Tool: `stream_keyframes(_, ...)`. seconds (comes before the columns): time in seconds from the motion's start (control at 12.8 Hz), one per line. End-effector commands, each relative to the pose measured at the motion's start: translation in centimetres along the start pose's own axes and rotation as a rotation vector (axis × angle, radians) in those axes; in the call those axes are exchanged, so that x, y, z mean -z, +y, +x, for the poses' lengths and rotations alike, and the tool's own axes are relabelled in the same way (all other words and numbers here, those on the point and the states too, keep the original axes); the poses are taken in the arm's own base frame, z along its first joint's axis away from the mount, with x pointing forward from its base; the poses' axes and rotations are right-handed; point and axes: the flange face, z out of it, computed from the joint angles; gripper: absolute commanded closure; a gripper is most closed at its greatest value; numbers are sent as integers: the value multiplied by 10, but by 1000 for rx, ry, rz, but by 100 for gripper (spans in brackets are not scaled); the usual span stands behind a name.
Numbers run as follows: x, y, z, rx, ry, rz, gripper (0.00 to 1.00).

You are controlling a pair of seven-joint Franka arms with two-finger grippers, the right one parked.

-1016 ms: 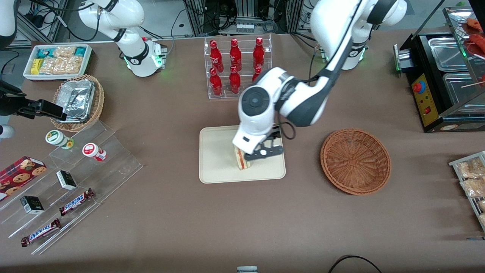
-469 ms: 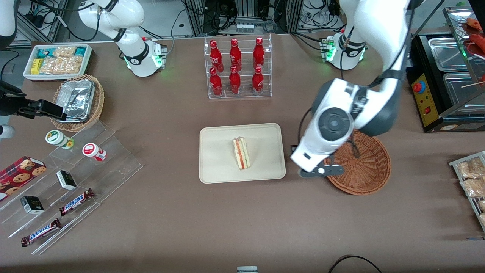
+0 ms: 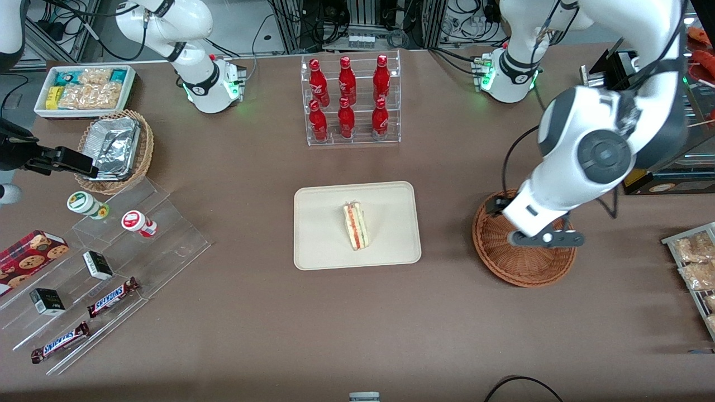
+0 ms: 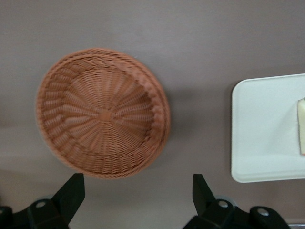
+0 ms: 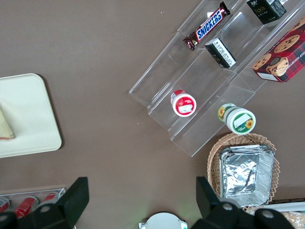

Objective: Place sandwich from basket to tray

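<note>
The sandwich [image 3: 356, 226] lies on its side near the middle of the cream tray [image 3: 318, 234], filling layers showing, with nothing touching it. The reddish-brown woven basket [image 3: 519, 271] stands beside the tray toward the working arm's end and has nothing in it. My gripper [image 3: 544, 239] hangs above the basket, well apart from the sandwich. In the left wrist view my gripper [image 4: 137, 191] is open with only bare table between its fingers; the basket [image 4: 102, 112], a corner of the tray [image 4: 267, 129] and an edge of the sandwich [image 4: 301, 126] show there.
A clear rack of red bottles [image 3: 350, 100] stands farther from the camera than the tray. Clear steps with snack bars and cups [image 3: 111, 245], a tan basket of foil trays [image 3: 117, 148] and a white snack bin [image 3: 84, 89] lie toward the parked arm's end. A black warmer [image 3: 653, 111] stands at the working arm's end.
One second ago the gripper was at the sandwich on the tray. It has since swung away toward the working arm's end, stopping above the basket. The sandwich stays on the tray.
</note>
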Motion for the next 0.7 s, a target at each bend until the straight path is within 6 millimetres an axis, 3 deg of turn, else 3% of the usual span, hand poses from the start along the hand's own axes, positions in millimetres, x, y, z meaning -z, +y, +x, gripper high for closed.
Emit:
stream_keyframes(0.0, 41, -39, -40, -37, 4, 0, 0)
stream_keyframes(0.08, 52, -66, -48, -22, -14, -5, 0)
stream_keyframes(0.16, 64, -76, -58, -38, -24, -9, 0)
stream_keyframes(0.39, 91, -97, -82, -71, -49, -11, 0)
stream_keyframes(0.62, 114, -118, -92, -73, -53, -23, 0)
